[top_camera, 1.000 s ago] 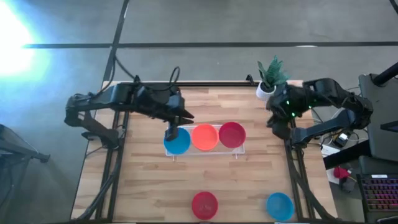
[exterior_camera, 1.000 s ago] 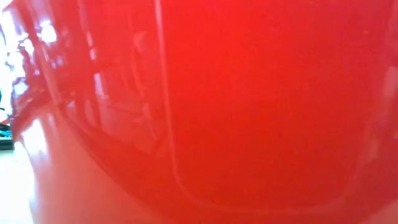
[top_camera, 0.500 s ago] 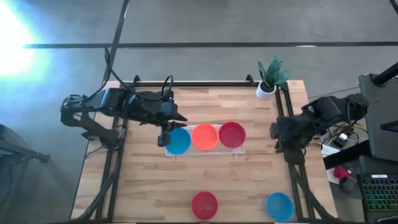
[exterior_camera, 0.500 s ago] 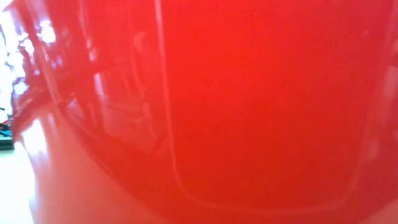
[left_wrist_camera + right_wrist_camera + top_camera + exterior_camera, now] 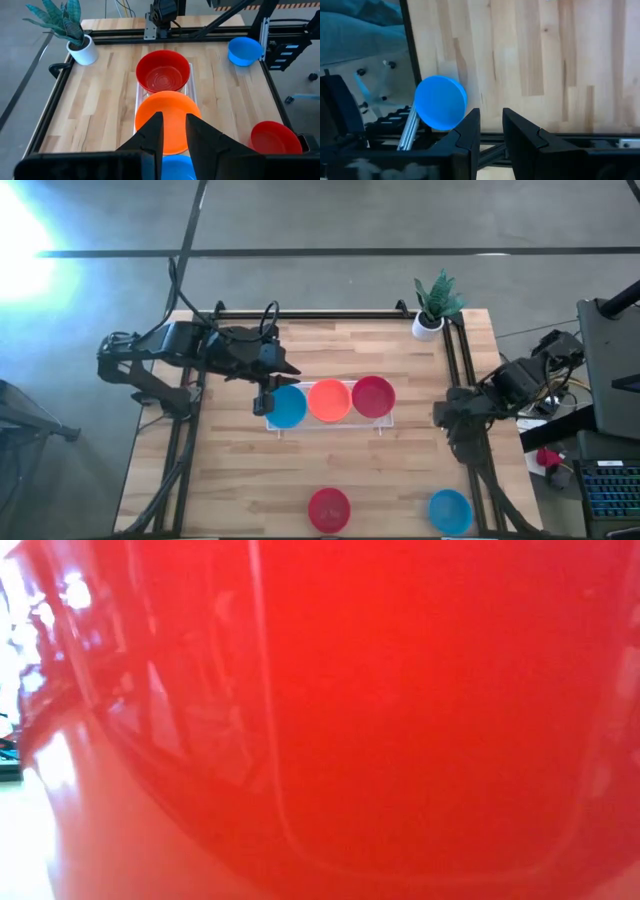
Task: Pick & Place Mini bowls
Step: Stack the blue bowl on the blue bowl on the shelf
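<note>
High view: right arm has folded back from near the plant to the right edge of the frame, right gripper (image 5: 447,417) now moving along the table's rail, holding nothing. Left gripper (image 5: 266,397) hasn't moved in the last half second; it sits at the left end of the white tray (image 5: 384,423), just beside the blue bowl in the tray (image 5: 288,407). Reads as a new pick starting, not a release just completed.

Tray contents, left to right at frame centre: blue, orange bowl (image 5: 330,400), red bowl in the tray (image 5: 373,396). Touching in a row, tray looks full. Loose on the table at the bottom edge: a red bowl (image 5: 329,508) and a blue bowl (image 5: 450,511), well apart. My guess is those two are what's left.

Low view: frame is filled by the red bowl's wall (image 5: 400,720); no change, nothing else usable.

Left wrist view: fingers (image 5: 152,137) stand narrowly apart, nothing between them, over the orange bowl (image 5: 167,120). Potted plant (image 5: 80,42) upper left.

Right wrist view: fingers (image 5: 467,132) narrowly apart, empty; loose blue bowl (image 5: 440,102) centre left by the rail.
</note>
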